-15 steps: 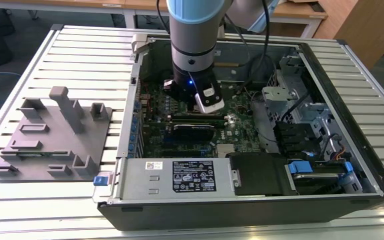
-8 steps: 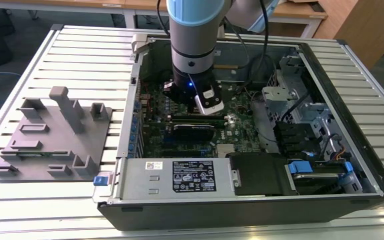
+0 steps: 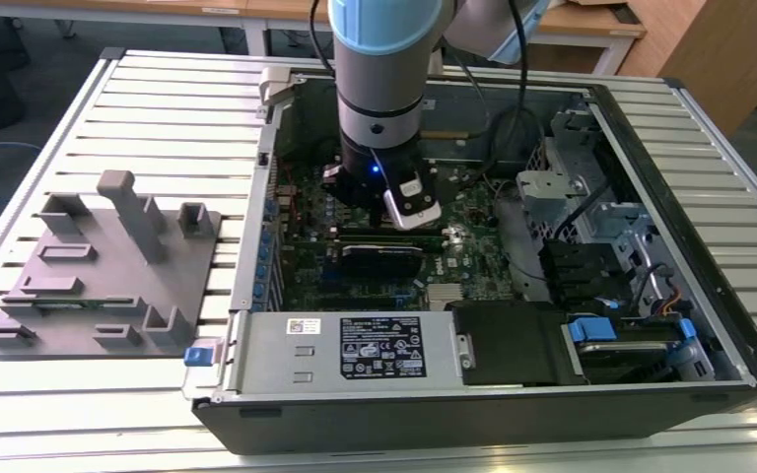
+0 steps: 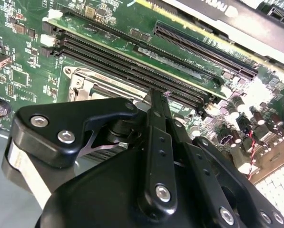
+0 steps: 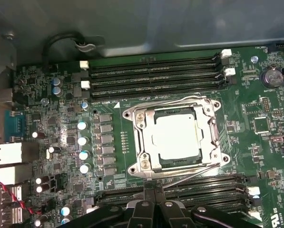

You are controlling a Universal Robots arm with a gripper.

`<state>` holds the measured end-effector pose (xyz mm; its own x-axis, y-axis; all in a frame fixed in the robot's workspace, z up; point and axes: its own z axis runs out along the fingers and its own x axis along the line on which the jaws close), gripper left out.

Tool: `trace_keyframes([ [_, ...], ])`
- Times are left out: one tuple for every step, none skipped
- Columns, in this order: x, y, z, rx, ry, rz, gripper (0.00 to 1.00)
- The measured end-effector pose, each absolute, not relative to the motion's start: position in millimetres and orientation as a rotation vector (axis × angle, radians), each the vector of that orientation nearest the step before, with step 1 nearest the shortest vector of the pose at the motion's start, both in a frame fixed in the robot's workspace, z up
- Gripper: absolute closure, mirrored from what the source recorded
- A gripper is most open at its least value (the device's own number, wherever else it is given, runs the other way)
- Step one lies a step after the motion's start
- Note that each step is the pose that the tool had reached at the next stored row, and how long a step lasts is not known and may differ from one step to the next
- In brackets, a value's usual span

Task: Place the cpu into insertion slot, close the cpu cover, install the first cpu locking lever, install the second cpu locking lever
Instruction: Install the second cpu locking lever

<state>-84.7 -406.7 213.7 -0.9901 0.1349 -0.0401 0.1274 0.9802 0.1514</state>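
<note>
Pincer (image 5: 153,202) fingers pressed together, holding nothing, just beside the covered cpu (image 5: 176,137), cpu cover (image 5: 144,142) down

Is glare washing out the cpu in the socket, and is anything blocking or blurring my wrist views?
In the first wrist view, the cpu top glares near white inside the cpu cover, its surface detail lost; the memory slots stay crisp. In the second wrist view, the dark gripper body blocks the foreground, and a pale blown-out patch sits on the green board's far side.

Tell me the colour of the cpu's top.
Pale silvery-grey, glaring almost white; the cpu shows best in the first wrist view.
</note>
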Motion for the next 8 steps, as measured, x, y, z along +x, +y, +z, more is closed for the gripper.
trace_keyframes([
  [-84.7,-406.6,213.2,0.204,3.076,0.229,0.90],
  [-84.7,-406.5,212.5,0.204,3.076,0.227,0.90],
  [-84.7,-406.4,211.5,0.204,3.076,0.226,0.90],
  [-84.8,-406.2,210.5,0.204,3.076,0.225,0.90],
  [-84.8,-406.0,209.7,0.204,3.076,0.224,0.90],
  [-84.8,-405.9,209.5,0.204,3.076,0.222,0.90],
  [-84.8,-405.8,209.4,0.204,3.076,0.220,0.90],
  [-84.8,-405.8,209.4,0.203,3.077,0.218,0.90],
])
